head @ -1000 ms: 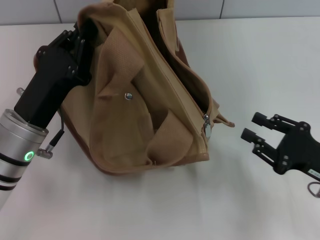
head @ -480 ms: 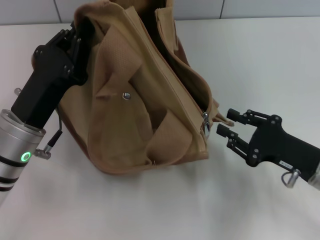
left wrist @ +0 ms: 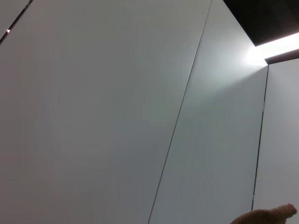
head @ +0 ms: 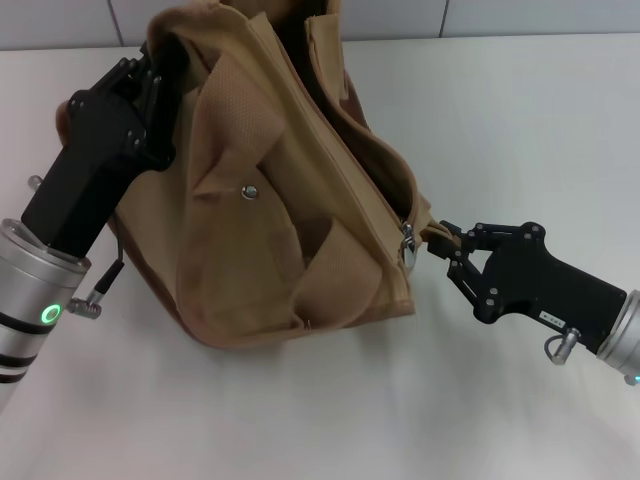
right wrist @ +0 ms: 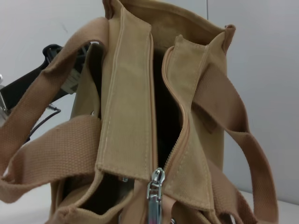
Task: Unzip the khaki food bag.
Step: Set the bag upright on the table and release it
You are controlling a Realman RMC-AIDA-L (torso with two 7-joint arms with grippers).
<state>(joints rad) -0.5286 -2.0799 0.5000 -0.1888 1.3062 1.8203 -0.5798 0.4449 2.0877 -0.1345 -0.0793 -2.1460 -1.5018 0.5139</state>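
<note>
The khaki food bag (head: 290, 210) stands tilted on the white table, and its top slit gapes dark along most of its length. The silver zipper pull (head: 408, 246) hangs at the near end; it also shows in the right wrist view (right wrist: 154, 193). My left gripper (head: 150, 75) is shut on the bag's far left end, with its tips buried in the fabric. My right gripper (head: 448, 248) is at the near end, just right of the pull. It is closed on the small fabric tab (head: 434, 233) there.
The white table (head: 520, 110) stretches around the bag. A grey tiled wall (head: 60, 20) runs behind it. The bag's two webbing handles (head: 240, 110) flop over its side. The left wrist view shows only wall panels and a scrap of tan fabric (left wrist: 266, 217).
My right gripper has moved left from the open table to the bag's near end and its fingers have come together at the tab. The left arm and bag barely moved.
</note>
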